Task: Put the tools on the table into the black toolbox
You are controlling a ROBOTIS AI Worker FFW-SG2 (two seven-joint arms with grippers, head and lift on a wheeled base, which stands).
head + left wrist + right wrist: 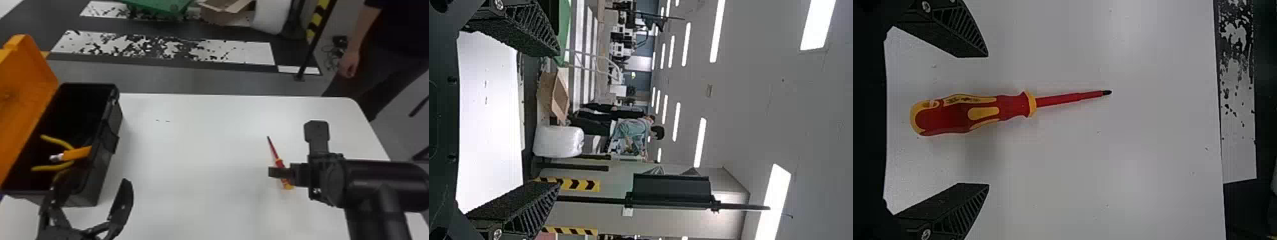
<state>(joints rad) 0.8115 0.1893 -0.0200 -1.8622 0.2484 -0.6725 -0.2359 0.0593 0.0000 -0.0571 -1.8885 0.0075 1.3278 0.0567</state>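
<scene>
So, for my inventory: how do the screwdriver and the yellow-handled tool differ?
The screwdriver lies on the table; the yellow-handled tool is inside the black toolbox. The screwdriver has one red-and-yellow handle; the yellow-handled tool has two, spread apart. Both have some yellow.

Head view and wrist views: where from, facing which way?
Head view: robot's head, facing forward and down over the table; left gripper and right gripper show.
Left wrist view: left wrist, facing across the table toward ceiling lights; fingers show.
Right wrist view: right wrist, facing down at the screwdriver; fingers show.
Head and right wrist views share the screwdriver.
</scene>
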